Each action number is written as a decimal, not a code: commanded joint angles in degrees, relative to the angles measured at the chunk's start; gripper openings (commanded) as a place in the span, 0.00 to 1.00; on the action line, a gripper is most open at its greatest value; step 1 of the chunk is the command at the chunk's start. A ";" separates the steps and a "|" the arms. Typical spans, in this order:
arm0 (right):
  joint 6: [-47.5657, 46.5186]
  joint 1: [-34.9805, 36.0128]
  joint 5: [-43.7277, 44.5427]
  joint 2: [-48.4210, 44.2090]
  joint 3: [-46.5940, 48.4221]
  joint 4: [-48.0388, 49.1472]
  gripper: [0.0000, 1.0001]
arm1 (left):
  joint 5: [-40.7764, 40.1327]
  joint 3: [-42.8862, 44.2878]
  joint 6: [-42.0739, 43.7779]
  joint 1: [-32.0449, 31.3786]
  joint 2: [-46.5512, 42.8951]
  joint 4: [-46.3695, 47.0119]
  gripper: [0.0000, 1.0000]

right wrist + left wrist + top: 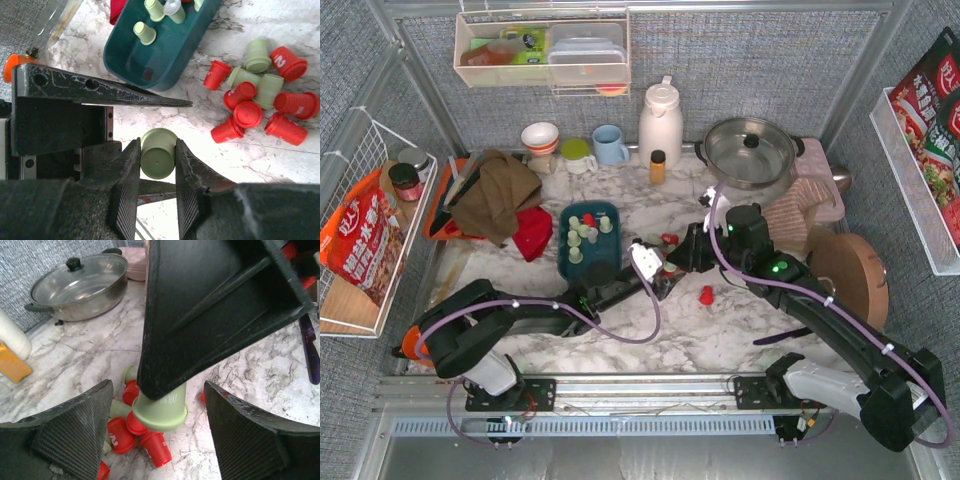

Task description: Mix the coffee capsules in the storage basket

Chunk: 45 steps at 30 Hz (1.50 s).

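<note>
The storage basket (601,258) is parked left of centre, with a few coffee capsules (580,228) in it. The left gripper (157,390) is held wide, empty. A mint capsule (157,161) is pinched by the right gripper (157,150), probably to be dropped in.

Left arm (520,318): laid low over the desk from its base toward the middle; left gripper (157,400) with fingers (75,432) spread wide, holding nothing. Right arm (825,305): reaching in from the right; right gripper (157,146) with fingers (131,172) closed on a green capsule (157,164). The two grippers meet at mid-desk, the left fingers flanking the right gripper's tip, apart from it on both sides.
</note>
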 commanded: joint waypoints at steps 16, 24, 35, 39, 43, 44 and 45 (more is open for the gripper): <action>2.29 -0.84 1.84 0.50 0.11 3.40 0.55 | -14.72 -3.00 4.47 -1.47 -2.95 3.24 0.20; -5.04 -1.86 12.50 -1.63 -0.41 0.25 0.60 | -24.14 -2.10 -4.46 7.44 -6.95 -14.50 0.21; -6.78 -1.96 12.21 7.06 -1.25 0.49 0.61 | -21.68 9.68 -17.42 25.15 2.66 -32.75 0.30; -7.33 -1.95 12.11 7.88 -1.56 0.41 0.61 | -21.07 13.84 -18.55 27.54 7.34 -35.31 0.37; -7.96 -1.97 12.35 8.72 -1.56 0.23 0.62 | -21.33 16.31 -19.49 27.93 10.40 -37.19 0.51; -8.04 -1.94 12.37 8.97 -1.52 0.28 0.62 | -21.55 16.78 -20.11 28.02 10.86 -37.99 0.57; -8.14 -1.98 12.38 9.34 -1.48 0.36 0.62 | -21.41 17.19 -20.37 27.99 11.18 -38.73 0.60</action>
